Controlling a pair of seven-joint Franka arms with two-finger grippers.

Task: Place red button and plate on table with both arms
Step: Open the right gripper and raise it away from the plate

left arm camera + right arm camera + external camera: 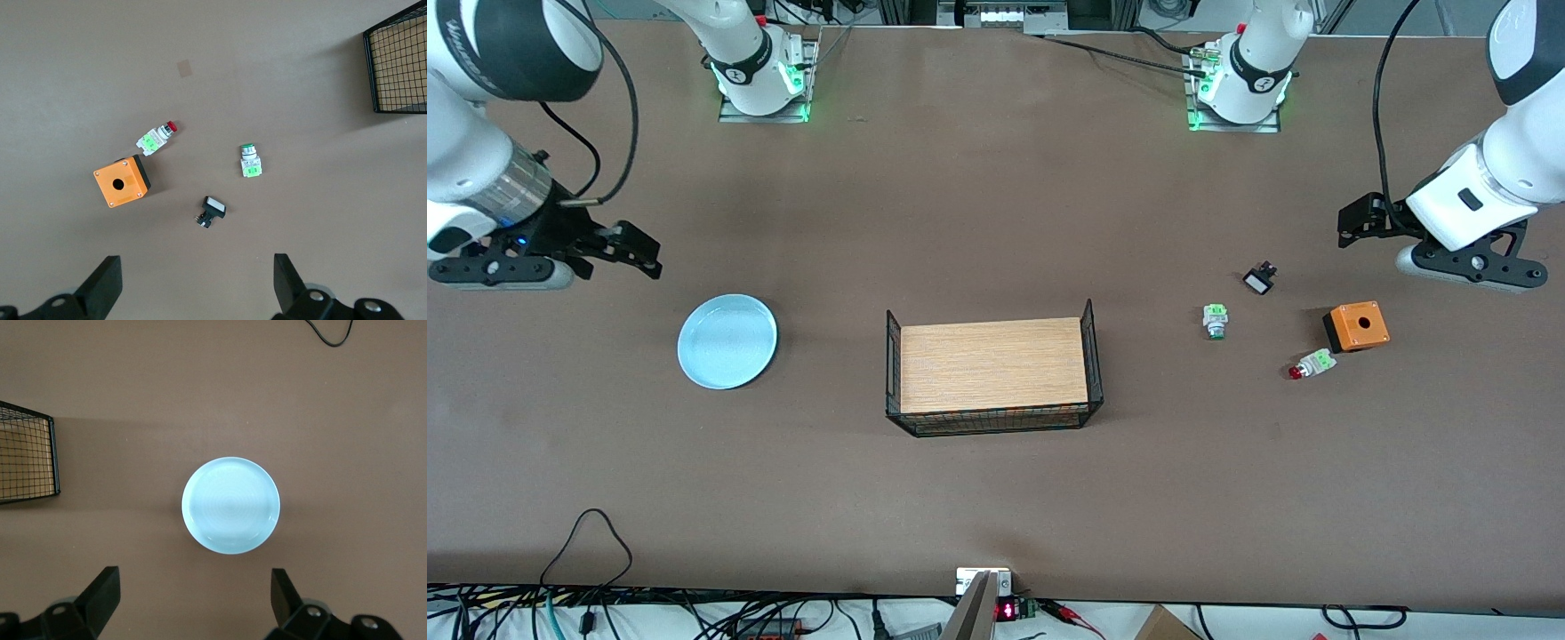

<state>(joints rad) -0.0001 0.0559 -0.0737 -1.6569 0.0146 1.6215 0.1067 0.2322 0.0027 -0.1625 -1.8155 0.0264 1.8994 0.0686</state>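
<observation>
Front view, my left gripper (1352, 224): hung open and empty above the table (996, 489), at the left arm's end.
Front view, my right gripper (636, 251): open, empty, over bare table near the plate (727, 341).
Front view, basket stand (992, 365): wooden top bare.
Left wrist view: my fingers (103, 285) were wide apart; red button (159, 137) lay just beside the orange box (121, 181).
Right wrist view: plate (231, 505) lay flat, nothing in it.
</observation>
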